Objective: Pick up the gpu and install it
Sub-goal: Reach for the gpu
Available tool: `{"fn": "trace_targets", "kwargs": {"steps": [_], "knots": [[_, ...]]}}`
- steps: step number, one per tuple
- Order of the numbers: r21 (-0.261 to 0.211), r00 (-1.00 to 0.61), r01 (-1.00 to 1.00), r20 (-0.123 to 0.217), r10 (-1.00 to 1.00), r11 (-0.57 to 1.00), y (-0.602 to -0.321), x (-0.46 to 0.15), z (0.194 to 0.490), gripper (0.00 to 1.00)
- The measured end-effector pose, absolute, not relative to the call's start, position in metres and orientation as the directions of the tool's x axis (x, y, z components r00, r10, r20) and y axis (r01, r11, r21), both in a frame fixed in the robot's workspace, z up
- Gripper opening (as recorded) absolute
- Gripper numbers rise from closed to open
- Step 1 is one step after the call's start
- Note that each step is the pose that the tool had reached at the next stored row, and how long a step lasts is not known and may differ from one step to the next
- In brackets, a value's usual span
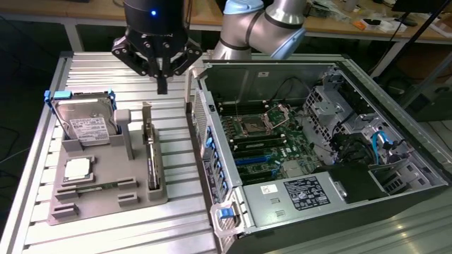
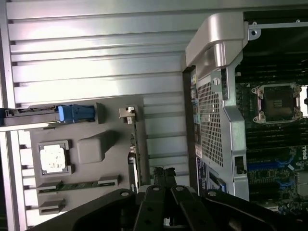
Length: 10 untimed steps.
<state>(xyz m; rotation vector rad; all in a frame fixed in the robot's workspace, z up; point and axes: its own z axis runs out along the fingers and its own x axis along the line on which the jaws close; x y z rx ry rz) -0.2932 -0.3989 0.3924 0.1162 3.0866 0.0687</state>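
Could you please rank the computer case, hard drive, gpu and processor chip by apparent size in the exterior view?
1. computer case
2. hard drive and gpu: not ranked, the gpu stands edge-on, longer but narrower
3. processor chip

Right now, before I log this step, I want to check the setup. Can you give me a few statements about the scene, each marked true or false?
1. The gpu stands on edge in the grey holder. True.
2. The fingers are closed on the gpu. False: they are shut on nothing and are up off the gpu.
3. The hard drive sits inside the computer case. False: it stands in the holder, to the exterior view's left of the gpu.
4. The case is open and its motherboard is exposed. True.
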Motion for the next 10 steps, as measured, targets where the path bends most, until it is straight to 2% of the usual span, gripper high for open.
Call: {"fn": "trace_targets", "kwargs": {"steps": [10], "knots": [[0.047,-0.996,0.074,-0.054,0.076,0.996,-0.399,-0.328,0.392,0.1]]}}
